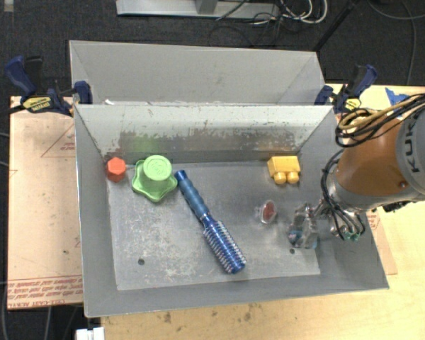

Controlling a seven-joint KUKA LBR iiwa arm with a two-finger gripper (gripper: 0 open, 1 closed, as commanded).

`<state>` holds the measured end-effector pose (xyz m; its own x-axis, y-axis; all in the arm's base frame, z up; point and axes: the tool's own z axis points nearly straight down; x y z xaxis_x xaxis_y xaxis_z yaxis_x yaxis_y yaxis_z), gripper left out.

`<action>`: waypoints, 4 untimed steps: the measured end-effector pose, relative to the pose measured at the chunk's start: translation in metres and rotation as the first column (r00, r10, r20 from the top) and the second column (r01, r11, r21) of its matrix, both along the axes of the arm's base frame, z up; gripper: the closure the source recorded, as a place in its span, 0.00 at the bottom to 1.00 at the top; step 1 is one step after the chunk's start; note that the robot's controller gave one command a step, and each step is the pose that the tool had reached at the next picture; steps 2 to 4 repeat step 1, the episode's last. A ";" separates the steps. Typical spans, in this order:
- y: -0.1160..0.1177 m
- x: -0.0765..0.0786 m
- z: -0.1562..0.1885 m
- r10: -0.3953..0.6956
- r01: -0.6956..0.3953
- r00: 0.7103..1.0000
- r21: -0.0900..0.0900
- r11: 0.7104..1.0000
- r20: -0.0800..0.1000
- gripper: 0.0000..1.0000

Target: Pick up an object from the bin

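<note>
Approach step, I'd say: the gripper [302, 231], open or closed I can't tell, needs shifting toward ten o'clock over the red disc [268, 212].

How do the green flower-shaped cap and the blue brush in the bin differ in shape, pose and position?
The green cap is round with a scalloped rim; the blue brush is long and thin. The green cap sits by the far wall at the view's left; the blue brush lies diagonally across the middle. Both rest on the bin floor, apart from the gripper.
</note>
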<state>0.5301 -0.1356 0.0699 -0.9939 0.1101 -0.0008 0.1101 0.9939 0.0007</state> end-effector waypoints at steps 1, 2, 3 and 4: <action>0.018 -0.023 0.134 0.031 -0.031 0.999 -0.003 1.000 0.009 1.00; 0.018 -0.023 0.134 0.031 -0.031 0.999 -0.003 1.000 0.009 1.00; 0.018 -0.023 0.134 0.031 -0.031 0.999 -0.003 1.000 0.009 1.00; 0.018 -0.023 0.134 0.031 -0.031 0.999 -0.003 1.000 0.009 1.00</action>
